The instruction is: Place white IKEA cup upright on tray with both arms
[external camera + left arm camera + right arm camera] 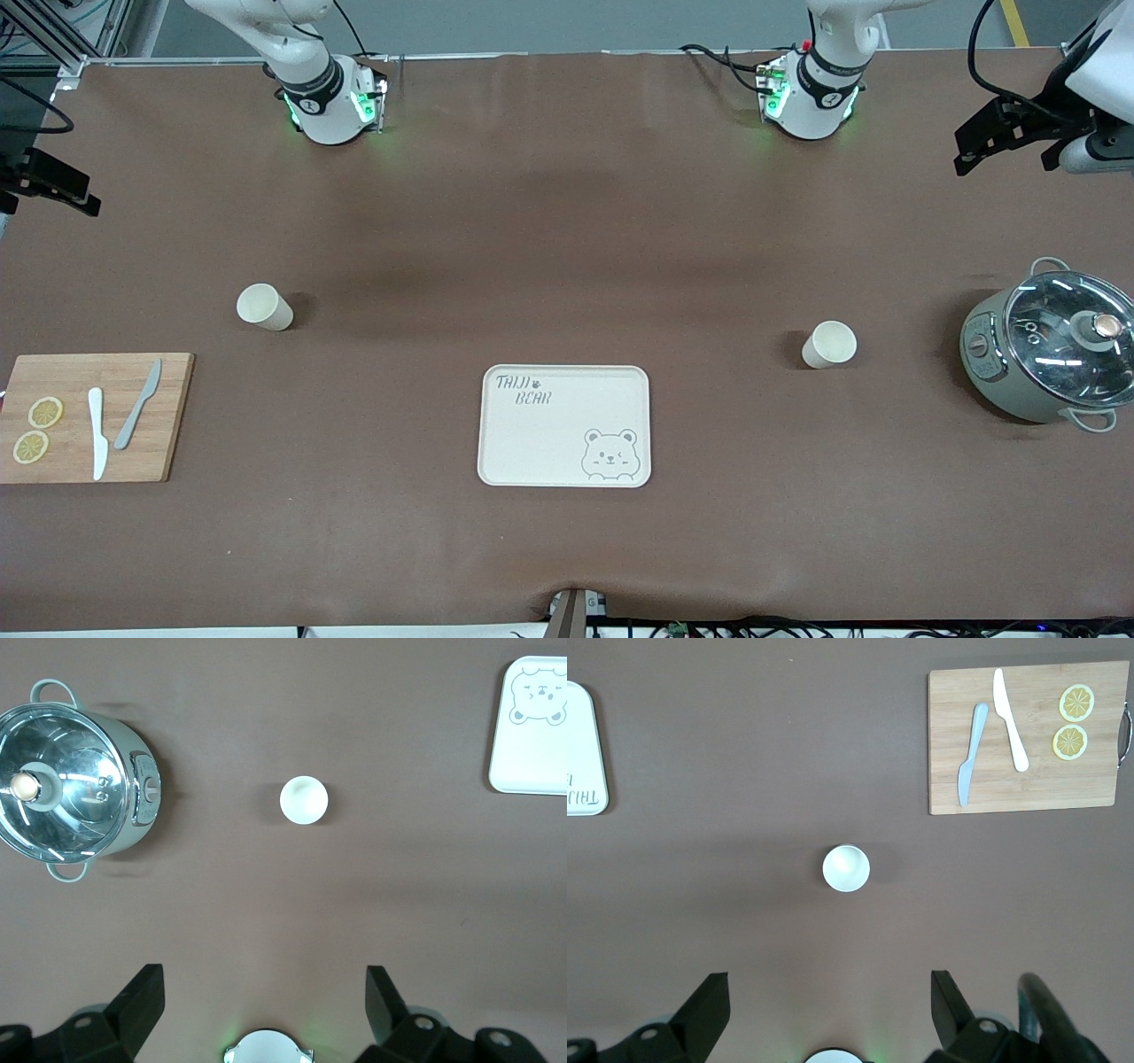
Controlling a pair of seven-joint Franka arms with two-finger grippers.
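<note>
Two white cups stand with their mouths up on the brown table. One cup (264, 307) (846, 867) is toward the right arm's end, the other cup (829, 344) (304, 801) toward the left arm's end. The cream tray (564, 425) (532, 726) (585, 749) with the bear drawing lies between them, nearer the front camera, with nothing on it. My left gripper (263, 997) (992, 133) hangs high and open, well apart from its cup. High over the other end, my right gripper (830, 1001) (66, 190) is open too and holds nothing.
A wooden cutting board (89, 416) (1028, 735) with two knives and two lemon slices lies at the right arm's end. A grey-green pot with a glass lid (1050, 346) (75, 784) stands at the left arm's end, beside that cup.
</note>
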